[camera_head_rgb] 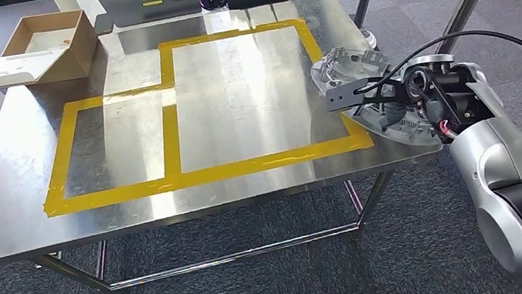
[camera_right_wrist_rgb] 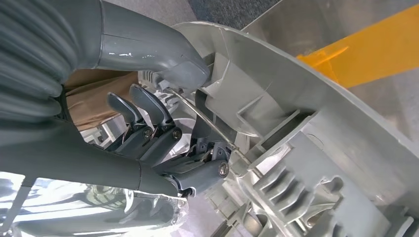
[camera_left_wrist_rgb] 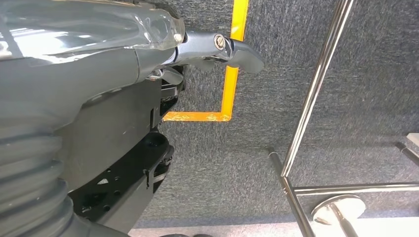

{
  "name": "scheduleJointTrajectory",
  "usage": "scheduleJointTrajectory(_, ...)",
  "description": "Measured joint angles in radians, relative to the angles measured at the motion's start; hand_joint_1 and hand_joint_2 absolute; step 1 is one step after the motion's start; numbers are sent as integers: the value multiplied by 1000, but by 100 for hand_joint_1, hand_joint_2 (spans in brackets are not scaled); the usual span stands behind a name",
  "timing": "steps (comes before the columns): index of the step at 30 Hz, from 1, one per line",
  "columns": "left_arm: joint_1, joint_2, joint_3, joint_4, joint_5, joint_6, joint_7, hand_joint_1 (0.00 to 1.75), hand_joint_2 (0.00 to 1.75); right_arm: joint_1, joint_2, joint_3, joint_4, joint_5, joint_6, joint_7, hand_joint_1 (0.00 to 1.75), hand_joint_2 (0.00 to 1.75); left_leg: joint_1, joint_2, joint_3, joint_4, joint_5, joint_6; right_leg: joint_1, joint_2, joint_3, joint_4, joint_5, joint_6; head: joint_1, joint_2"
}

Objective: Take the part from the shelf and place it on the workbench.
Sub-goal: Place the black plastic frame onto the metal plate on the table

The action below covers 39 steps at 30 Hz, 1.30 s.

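We see an open cardboard box (camera_head_rgb: 58, 38) at the far left corner of the workbench (camera_head_rgb: 23, 198), well apart from either hand; its inside looks pale, and we cannot tell whether anything lies in it. A white tray-like piece (camera_head_rgb: 1, 73) leans across its near side.

The part (camera_head_rgb: 361, 77), a grey cast-metal housing with ribs, sits at the workbench's right edge, overlapping the yellow tape (camera_head_rgb: 192, 177) frame's right corner. Our right hand (camera_head_rgb: 390, 92) grips it: in the right wrist view the thumb (camera_right_wrist_rgb: 163, 59) presses on the part's rim while the darker fingers (camera_right_wrist_rgb: 148, 118) curl into its ribbed cavity. The hand and arm hide the part's near side, so we cannot tell whether it rests fully on the metal or is partly lifted.

Our left hand (camera_left_wrist_rgb: 148, 118) hangs above carpet; the thumb (camera_left_wrist_rgb: 232, 52) sticks out, the other fingers are mostly hidden behind the palm, and we cannot tell how they lie.
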<state>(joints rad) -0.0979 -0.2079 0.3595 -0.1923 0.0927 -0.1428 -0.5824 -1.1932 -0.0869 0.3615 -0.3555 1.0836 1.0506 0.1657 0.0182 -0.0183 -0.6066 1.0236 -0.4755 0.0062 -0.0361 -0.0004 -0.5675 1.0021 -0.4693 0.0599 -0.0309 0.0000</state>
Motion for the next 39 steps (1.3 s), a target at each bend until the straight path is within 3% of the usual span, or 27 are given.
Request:
scheduleJointTrajectory(19,11,8,14,0,-6,11,5,0,175,12,18,-7,2,8,0,-43,175,175,0,0,0,0,0,0,0,0,0,0,0,0,0,0)
scheduleJointTrajectory(32,11,8,14,0,-14,13,6,0,175,21,175,-10,2,29,0,-101,175,175,1,0,0,-1,0,0,1,0,-1,0,-1,-1,0,0)
scheduleJointTrajectory(39,12,8,14,0,-15,19,6,0,175,33,230,-13,2,30,0,-114,175,175,1,0,0,-1,0,0,1,0,-1,0,-1,-1,0,0)
